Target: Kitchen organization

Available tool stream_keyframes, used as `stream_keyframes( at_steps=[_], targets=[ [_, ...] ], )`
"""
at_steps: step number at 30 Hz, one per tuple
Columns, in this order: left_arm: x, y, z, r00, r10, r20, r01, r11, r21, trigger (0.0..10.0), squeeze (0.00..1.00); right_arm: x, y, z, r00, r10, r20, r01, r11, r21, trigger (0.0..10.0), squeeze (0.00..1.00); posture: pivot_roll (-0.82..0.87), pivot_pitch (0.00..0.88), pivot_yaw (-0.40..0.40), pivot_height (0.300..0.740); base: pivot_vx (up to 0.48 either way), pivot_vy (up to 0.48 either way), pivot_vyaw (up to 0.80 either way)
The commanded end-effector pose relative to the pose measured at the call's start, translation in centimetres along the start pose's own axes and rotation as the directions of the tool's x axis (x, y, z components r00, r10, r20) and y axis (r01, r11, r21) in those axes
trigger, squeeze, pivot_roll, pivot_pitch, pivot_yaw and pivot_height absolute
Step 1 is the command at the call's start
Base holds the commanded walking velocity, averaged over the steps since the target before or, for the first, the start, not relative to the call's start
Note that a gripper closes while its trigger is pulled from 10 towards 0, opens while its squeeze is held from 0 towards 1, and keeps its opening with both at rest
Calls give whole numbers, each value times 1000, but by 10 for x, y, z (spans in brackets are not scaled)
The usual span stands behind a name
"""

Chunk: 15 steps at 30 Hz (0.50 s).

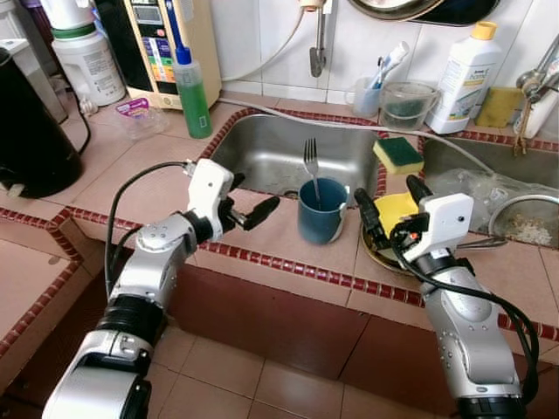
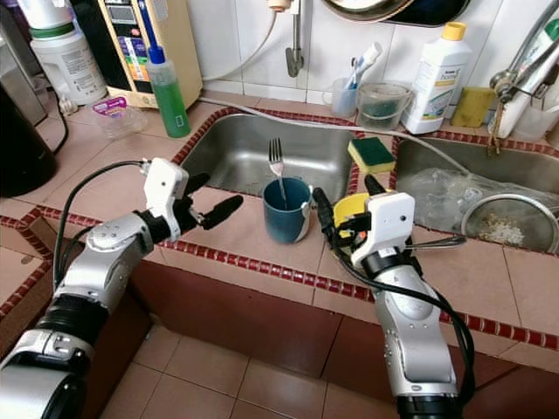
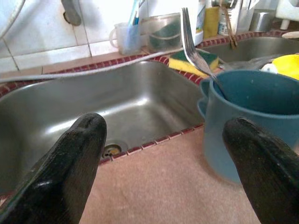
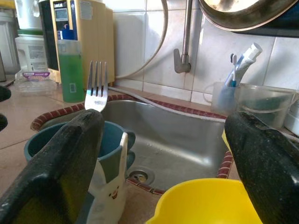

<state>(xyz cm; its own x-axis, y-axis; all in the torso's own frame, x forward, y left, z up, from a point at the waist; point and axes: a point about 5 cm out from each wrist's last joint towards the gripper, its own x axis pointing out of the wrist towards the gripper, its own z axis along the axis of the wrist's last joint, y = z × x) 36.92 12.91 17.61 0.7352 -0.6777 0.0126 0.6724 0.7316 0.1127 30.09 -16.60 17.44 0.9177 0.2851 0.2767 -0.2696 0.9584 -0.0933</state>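
A blue mug (image 1: pixel 320 211) with a fork (image 1: pixel 310 161) standing in it sits on the tiled counter at the front edge of the steel sink (image 1: pixel 271 148). My left gripper (image 1: pixel 255 195) is open just left of the mug, level with it, with nothing between its fingers (image 3: pixel 70 168). My right gripper (image 1: pixel 391 199) is open on the mug's right, its fingers spread over a yellow cup (image 1: pixel 395 209) without touching it. That cup (image 4: pixel 210 205) rests in a shallow dish. The wrist views show the mug (image 3: pixel 252 116) close ahead of both grippers.
A green soap bottle (image 1: pixel 192 92) and a black kettle (image 1: pixel 31 131) stand to the left. A yellow-green sponge (image 1: pixel 398 154), a white bottle (image 1: pixel 467 78) and a toothbrush cup (image 1: pixel 367 94) sit behind the sink. A metal strainer (image 1: pixel 524 223) lies at the right.
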Motion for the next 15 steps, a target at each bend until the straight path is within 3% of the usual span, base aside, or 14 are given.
stream_keyframes(
  at_steps=[1, 15],
  targets=[
    [4, 4, 7, 1000, -5, 1, 5, 999, 36, 10000, 0, -2, 2, 3, 1000, 20, 3, -20, 1000, 0, 10000, 0, -113, 101, 55, 740, 0, 0, 0],
    [27, -1, 24, 999, -45, 28, 44, 998, 38, 10000, 0, -12, 17, 2, 994, 105, -17, -105, 994, 31, 10000, 0, -148, 121, 71, 740, 0, 0, 0]
  ],
)
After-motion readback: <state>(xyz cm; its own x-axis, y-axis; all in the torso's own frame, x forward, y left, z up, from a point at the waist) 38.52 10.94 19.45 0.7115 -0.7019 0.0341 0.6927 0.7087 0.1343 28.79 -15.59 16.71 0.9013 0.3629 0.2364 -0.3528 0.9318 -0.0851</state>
